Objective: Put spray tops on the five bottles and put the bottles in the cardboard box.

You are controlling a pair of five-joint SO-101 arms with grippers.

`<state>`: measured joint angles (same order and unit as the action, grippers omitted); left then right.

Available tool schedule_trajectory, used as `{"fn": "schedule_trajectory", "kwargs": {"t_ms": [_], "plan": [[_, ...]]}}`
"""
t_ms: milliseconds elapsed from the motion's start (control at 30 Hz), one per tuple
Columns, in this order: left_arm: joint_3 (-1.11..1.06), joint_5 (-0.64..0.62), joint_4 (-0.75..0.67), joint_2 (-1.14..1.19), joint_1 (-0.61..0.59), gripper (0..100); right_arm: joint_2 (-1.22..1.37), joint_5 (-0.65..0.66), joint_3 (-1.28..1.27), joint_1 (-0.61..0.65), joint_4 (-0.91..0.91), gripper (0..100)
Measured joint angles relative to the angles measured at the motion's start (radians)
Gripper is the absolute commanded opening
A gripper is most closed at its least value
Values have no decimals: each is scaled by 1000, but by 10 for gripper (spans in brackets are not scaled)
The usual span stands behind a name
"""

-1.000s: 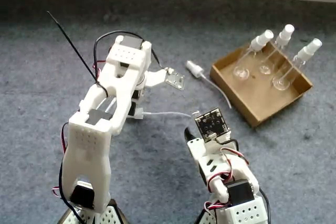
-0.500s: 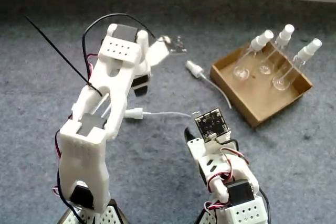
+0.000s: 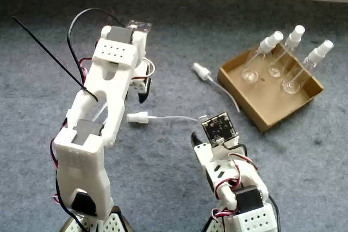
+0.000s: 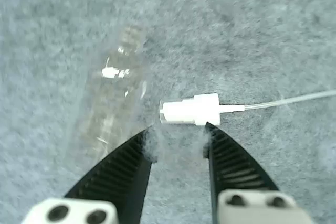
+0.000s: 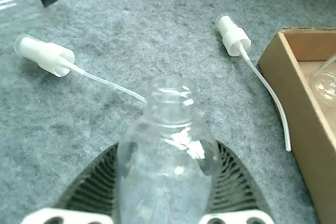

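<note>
Left gripper (image 4: 178, 141): jaws were parted partway and nothing was held. The fingertips (image 4: 148, 142) were raised a little above the carpet (image 4: 273, 35), just short of a loose spray top (image 4: 190, 112) laid on its side. A capless bottle (image 4: 111, 100) was laid just beside one finger.

Right gripper (image 5: 168, 192): it was closed around an uncapped bottle (image 5: 168, 145).

A second spray top (image 5: 232, 34) was laid near the cardboard box (image 3: 255, 113), in which three capped bottles (image 3: 270, 42) were stood.

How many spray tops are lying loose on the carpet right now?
2: the nearer spray top lies before the left end effector; the farther spray top lies beside the cardboard box.
</note>
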<state>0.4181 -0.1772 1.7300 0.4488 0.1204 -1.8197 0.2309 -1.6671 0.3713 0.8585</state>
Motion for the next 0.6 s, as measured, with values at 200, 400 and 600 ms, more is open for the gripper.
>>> {"fn": "schedule_trajectory", "kwargs": {"t_ms": [200,400,600], "plan": [[-103,-396,0,0,3,120,0,0,0,0,0,34],[-178,-493,0,0,3,120,0,0,0,0,0,34],[-226,-629,-95,0,9,120,0,0,0,0,0,34]]}}
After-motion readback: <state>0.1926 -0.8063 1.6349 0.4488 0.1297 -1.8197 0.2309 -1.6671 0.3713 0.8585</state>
